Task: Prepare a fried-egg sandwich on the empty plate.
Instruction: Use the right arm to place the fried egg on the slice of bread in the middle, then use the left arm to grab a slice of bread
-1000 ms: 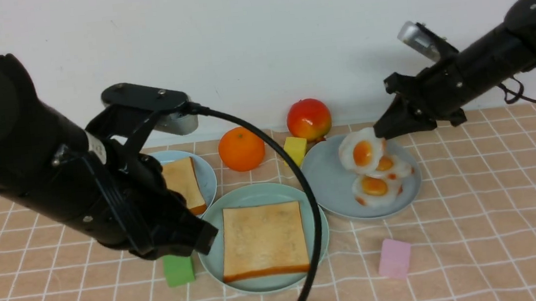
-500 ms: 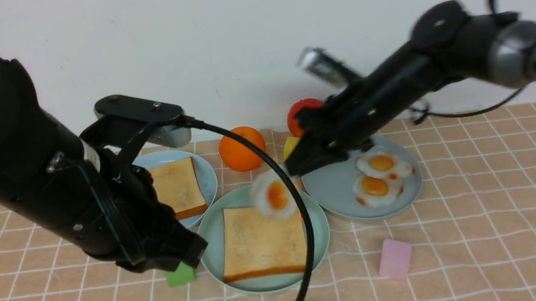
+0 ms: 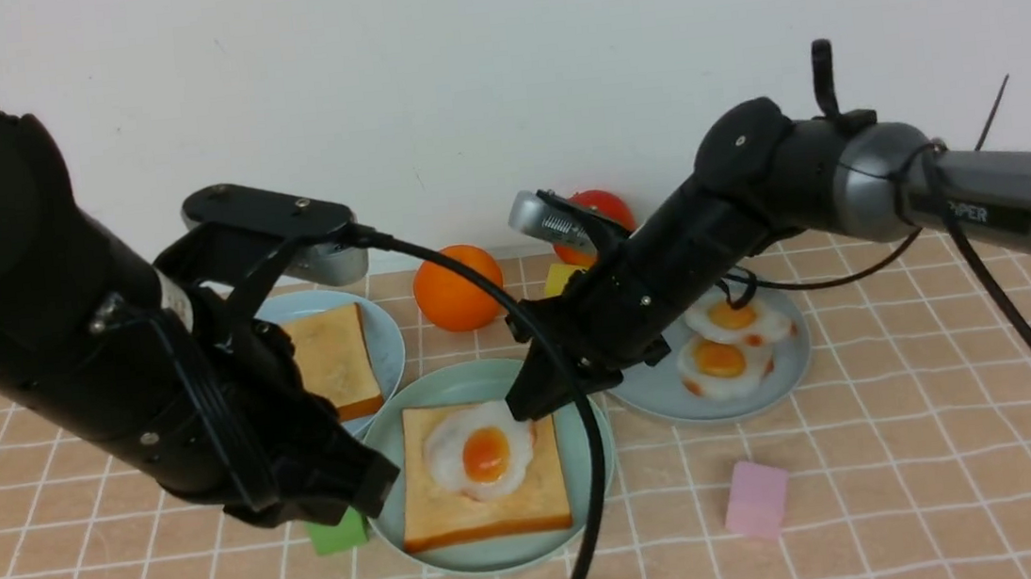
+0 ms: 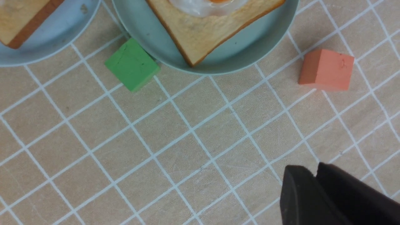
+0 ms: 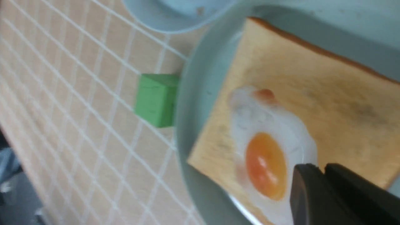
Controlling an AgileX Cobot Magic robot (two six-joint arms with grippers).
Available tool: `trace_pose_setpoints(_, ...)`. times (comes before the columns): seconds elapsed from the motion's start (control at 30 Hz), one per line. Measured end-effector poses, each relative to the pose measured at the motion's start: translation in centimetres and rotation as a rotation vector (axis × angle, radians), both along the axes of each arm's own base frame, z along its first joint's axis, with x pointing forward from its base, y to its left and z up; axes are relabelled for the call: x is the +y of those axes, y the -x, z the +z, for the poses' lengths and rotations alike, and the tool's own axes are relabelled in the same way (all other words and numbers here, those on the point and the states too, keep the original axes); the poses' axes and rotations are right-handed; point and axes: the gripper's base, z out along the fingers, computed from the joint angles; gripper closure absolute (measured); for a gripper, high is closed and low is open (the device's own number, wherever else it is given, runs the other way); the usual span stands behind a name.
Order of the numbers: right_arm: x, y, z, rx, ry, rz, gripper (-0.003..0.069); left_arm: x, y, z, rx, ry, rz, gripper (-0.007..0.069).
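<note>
1. Three times over, found a round, low-rimmed plate on the peach checked tablecloth (image 3: 918,440): a pale sky-blue plate (image 3: 387,325) on the left, a mint-green plate (image 3: 449,386) in the middle and nearest, a grey-blue plate (image 3: 788,353) on the right.
2. Saw on the mint-green plate one square golden toast slice (image 3: 443,519) with a darker crust, and flat on top of it a white fried egg (image 3: 479,449) with an orange yolk.
3. Found a second toast slice (image 3: 328,359) alone on the pale sky-blue plate, and two more fried eggs (image 3: 721,360) overlapping on the grey-blue plate.
4. Traced the right claw (image 3: 527,409) down to the fried egg's far right edge, its fingers nearly together with only a slit between. Still clamped on the white's rim.
5. Placed the left claw (image 4: 312,175) well above the cloth, left of the mint-green plate and near a green foam cube (image 4: 132,64) just beside that plate's rim. Fingers drawn together, grasping nothing.
6. Noted behind the plates a round orange (image 3: 454,286), a red fruit (image 3: 602,210) and a yellow cube (image 3: 560,278); nearer, a pink cube (image 3: 756,498) and a salmon cube (image 4: 326,70).
</note>
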Motion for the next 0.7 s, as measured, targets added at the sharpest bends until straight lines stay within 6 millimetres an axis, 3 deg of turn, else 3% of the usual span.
trace_pose_setpoints(0.13,-0.5,0.0,-0.2,-0.023,0.071,0.007,0.0537,0.0,0.0,0.0,0.0,0.0,0.0,0.0533)
trace_pose_setpoints(0.23,-1.4,0.0,1.3,-0.09,0.159,0.002,0.0424,0.0,0.0,0.0,0.001,0.002,0.0,0.0532)
trace_pose_setpoints(0.27,-1.5,0.0,1.6,-0.102,0.168,0.005,0.0417,0.0,0.0,0.0,0.001,0.002,0.0,0.0532)
trace_pose_setpoints(0.33,-2.2,0.4,4.0,-0.17,0.219,0.005,0.0348,0.0,0.0,0.0,-0.001,0.003,0.001,0.0529)
trace_pose_setpoints(0.47,-3.4,1.8,8.7,-0.266,0.266,0.004,0.0294,-0.2,-0.4,0.2,-0.041,0.025,0.006,0.0522)
trace_pose_setpoints(0.6,-4.5,4.1,13.4,-0.332,0.287,0.025,0.0298,-0.8,-1.6,-0.2,-0.099,0.053,0.018,0.0519)
trace_pose_setpoints(0.7,-5.5,6.3,16.7,-0.369,0.296,0.048,0.0341,-1.6,-3.6,-1.9,-0.14,0.038,0.022,0.0515)
